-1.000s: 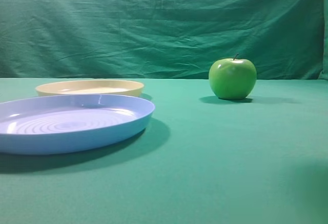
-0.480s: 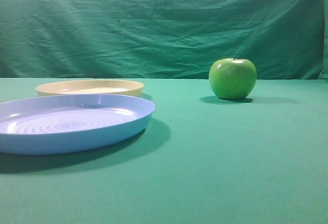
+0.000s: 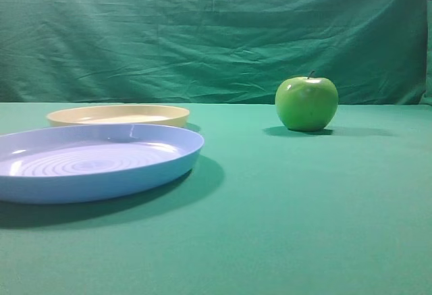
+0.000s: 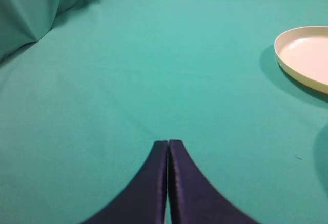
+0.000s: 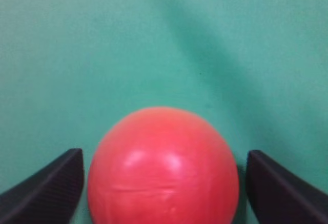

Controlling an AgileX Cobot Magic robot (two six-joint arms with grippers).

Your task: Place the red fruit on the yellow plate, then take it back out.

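Red fruit (image 5: 163, 166), cream-yellow plate (image 3: 119, 115), ringed light blue plate (image 3: 94, 162), glossy green apple (image 3: 306, 102), green cloth (image 3: 304, 207)

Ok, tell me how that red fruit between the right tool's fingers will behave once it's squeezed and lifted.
The red fruit looks round and glossy, so it could slip between the fingers unless gripped near its widest part. It appears smooth and firm, probably holding its shape. On the flat green cloth it would likely roll if nudged off-centre; the right tool stands open with gaps either side.

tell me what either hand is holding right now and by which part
Nothing. The right hand stands open around the round glossy red fruit, gaps on both sides; the left hand is shut and empty.
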